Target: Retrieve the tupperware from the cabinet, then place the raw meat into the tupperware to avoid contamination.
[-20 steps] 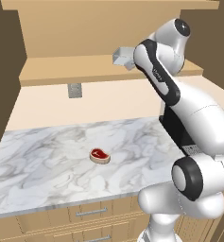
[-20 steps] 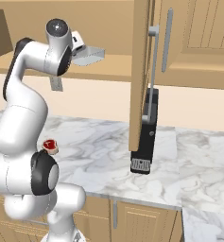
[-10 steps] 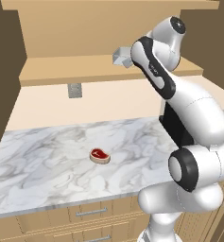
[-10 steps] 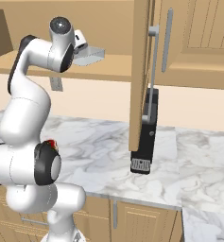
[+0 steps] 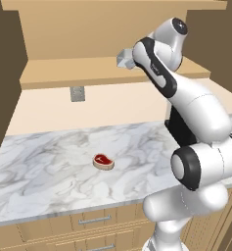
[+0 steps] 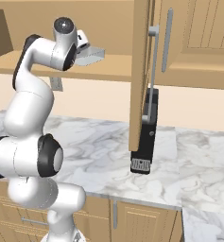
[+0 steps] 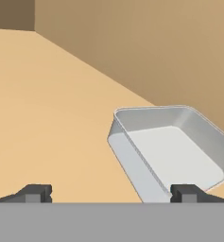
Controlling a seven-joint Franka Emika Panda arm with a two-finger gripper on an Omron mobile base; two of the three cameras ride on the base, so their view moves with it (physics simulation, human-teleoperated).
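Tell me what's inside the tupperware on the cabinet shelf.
Nothing: the tupperware shows a bare pale floor in the hand view. Its near corner is cut off at the bottom. The raw meat lies on the counter.

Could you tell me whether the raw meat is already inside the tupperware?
No, the red oval steak slice lies on the marble counter.

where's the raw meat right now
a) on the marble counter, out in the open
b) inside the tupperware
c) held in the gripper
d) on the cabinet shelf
a: the raw meat lies bare on the marble counter, while the tupperware sits empty up on the cabinet shelf and the gripper is open, with nothing between its fingertips.
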